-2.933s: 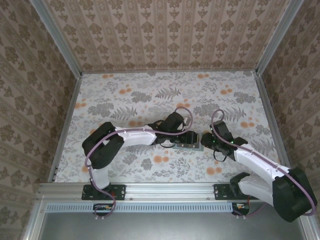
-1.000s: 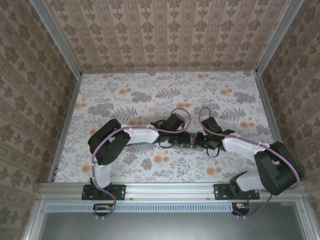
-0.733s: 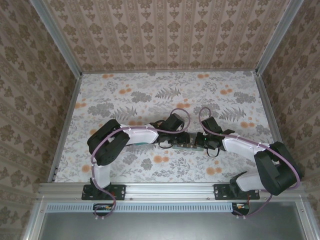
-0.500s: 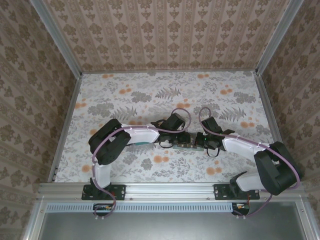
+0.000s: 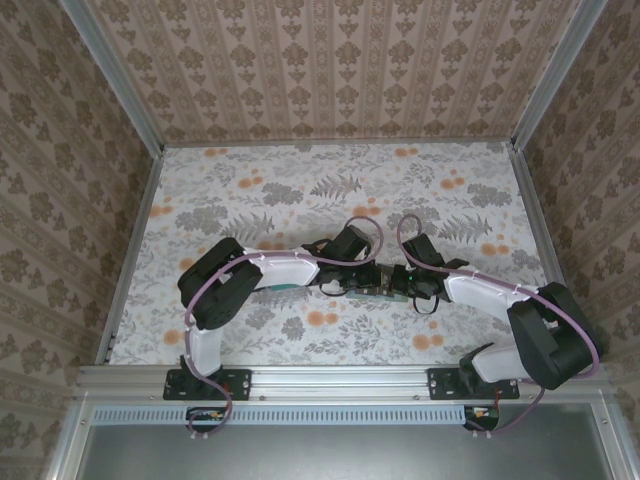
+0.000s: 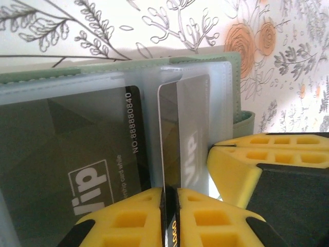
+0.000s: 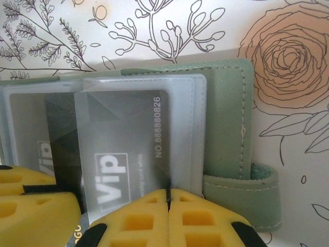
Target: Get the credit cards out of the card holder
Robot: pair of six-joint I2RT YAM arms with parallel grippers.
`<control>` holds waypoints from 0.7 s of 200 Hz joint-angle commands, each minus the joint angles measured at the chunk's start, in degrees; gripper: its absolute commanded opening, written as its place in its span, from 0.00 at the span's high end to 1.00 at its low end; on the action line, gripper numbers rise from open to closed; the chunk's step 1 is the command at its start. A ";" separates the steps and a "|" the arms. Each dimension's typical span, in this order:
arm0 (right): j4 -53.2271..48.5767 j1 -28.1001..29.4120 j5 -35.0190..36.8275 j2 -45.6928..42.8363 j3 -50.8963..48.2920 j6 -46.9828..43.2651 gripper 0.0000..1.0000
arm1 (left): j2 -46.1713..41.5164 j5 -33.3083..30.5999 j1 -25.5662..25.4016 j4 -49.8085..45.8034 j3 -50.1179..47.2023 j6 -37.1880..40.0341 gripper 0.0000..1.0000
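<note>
Card holder (image 7: 226,118) lies open on the floral table (image 5: 300,190) at centre frame, between both arms. Left gripper (image 6: 168,198) is clamped on a credit card (image 6: 182,128) by its edge. Right gripper (image 7: 168,198), crowded just beside it, pinches the holder's clear sleeve (image 7: 187,134).

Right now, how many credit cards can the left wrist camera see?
2. One credit card sits in a clear sleeve on the left of the card holder; a second card is pinched by the left gripper. More may be hidden in other sleeves.
</note>
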 commanded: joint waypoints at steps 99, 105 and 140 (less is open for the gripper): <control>-1.89 0.39 0.40 0.97 0.03 0.42 0.99 | -5.12 2.15 3.71 2.63 -6.80 0.32 1.00; -1.91 0.39 0.43 1.00 0.11 0.42 0.99 | -5.49 2.28 4.03 2.48 -7.15 0.64 1.00; -2.12 0.39 0.49 1.00 0.21 0.42 0.99 | -9.14 2.12 5.74 0.57 -9.19 2.55 1.00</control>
